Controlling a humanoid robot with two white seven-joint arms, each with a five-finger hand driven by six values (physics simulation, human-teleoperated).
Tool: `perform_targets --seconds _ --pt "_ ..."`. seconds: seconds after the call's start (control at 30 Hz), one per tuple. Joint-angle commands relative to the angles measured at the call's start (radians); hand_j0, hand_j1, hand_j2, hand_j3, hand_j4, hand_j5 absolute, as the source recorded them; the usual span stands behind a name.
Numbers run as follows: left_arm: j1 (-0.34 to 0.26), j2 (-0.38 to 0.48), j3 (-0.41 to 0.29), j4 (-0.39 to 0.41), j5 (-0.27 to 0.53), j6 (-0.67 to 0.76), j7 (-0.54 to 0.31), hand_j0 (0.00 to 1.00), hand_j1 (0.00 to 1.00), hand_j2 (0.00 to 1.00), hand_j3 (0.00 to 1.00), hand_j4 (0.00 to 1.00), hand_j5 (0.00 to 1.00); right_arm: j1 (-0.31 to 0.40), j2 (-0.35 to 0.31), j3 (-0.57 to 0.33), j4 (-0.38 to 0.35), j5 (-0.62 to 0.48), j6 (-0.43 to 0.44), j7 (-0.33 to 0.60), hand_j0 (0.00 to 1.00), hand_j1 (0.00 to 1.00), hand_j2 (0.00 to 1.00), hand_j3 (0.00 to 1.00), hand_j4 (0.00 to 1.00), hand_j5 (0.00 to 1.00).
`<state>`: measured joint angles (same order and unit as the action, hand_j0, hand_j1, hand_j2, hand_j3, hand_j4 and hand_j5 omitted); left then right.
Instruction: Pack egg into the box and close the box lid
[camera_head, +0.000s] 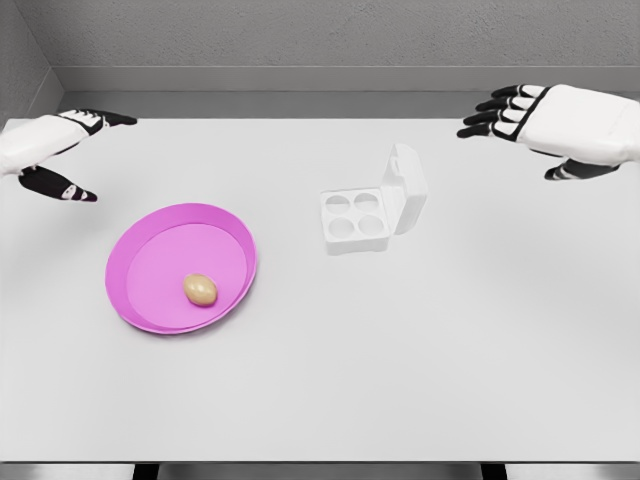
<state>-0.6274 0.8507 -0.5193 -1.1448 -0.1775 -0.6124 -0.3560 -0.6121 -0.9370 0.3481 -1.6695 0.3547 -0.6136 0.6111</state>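
The left hand (55, 150) hovers at the far left with fingers spread and holding nothing, and the right hand (555, 130) hangs likewise at the far right. Between them on the white table (400, 350), the egg (200, 290) lies in a pink plate (150, 240) on the left. The white box (368, 212) stands to its right, its lid (407, 187) raised and four cups bare.
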Motion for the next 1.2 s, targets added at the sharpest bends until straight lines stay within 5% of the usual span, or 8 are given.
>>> perform_targets --seconds 0.0,0.03,0.2,0.37,0.47,0.6,0.87,1.17 --pt "0.000 0.001 0.001 -0.004 0.009 0.002 -0.008 1.00 1.00 1.00 1.00 1.00 1.00 0.000 0.003 -0.001 -0.003 -0.002 0.003 0.000 1.00 1.00 1.00 1.00 1.00 1.00" --pt "-0.003 0.002 -0.002 -0.013 0.010 0.002 -0.008 1.00 1.00 1.00 1.00 1.00 1.00 0.000 0.003 -0.003 -0.003 -0.003 0.003 0.000 1.00 1.00 1.00 1.00 1.00 1.00" --pt "-0.086 0.071 -0.238 -0.093 0.004 0.002 -0.023 1.00 1.00 1.00 1.00 1.00 1.00 0.003 0.004 0.006 0.051 -0.003 0.003 0.000 1.00 1.00 1.00 1.00 1.00 1.00" --pt "-0.089 0.094 -0.266 -0.137 0.010 0.002 -0.066 1.00 1.00 1.00 1.00 1.00 1.00 0.002 0.043 0.025 0.177 0.063 0.003 0.000 1.00 1.00 1.00 1.00 1.00 1.00" --pt "-0.086 0.094 -0.269 -0.173 0.007 0.002 -0.066 1.00 1.00 1.00 1.00 1.00 1.00 0.002 0.064 0.081 0.182 0.110 0.003 0.000 1.00 1.00 1.00 1.00 1.00 1.00" --pt "-0.084 0.084 -0.369 -0.257 0.006 0.002 -0.066 1.00 1.00 1.00 1.00 1.00 1.00 0.002 0.084 0.089 0.212 0.128 0.003 0.000 1.00 1.00 1.00 1.00 1.00 1.00" --pt "-0.077 0.084 -0.432 -0.265 0.004 0.002 -0.067 0.98 0.98 0.98 0.98 0.98 0.98 -0.003 0.136 0.111 0.246 0.196 0.003 0.000 1.00 1.00 1.00 1.00 1.00 1.00" --pt "-0.077 0.082 -0.469 -0.303 -0.003 0.002 -0.067 0.83 0.83 0.83 0.83 0.83 0.83 -0.012 0.159 0.132 0.281 0.213 0.003 0.000 1.00 1.00 1.00 1.00 1.00 1.00"
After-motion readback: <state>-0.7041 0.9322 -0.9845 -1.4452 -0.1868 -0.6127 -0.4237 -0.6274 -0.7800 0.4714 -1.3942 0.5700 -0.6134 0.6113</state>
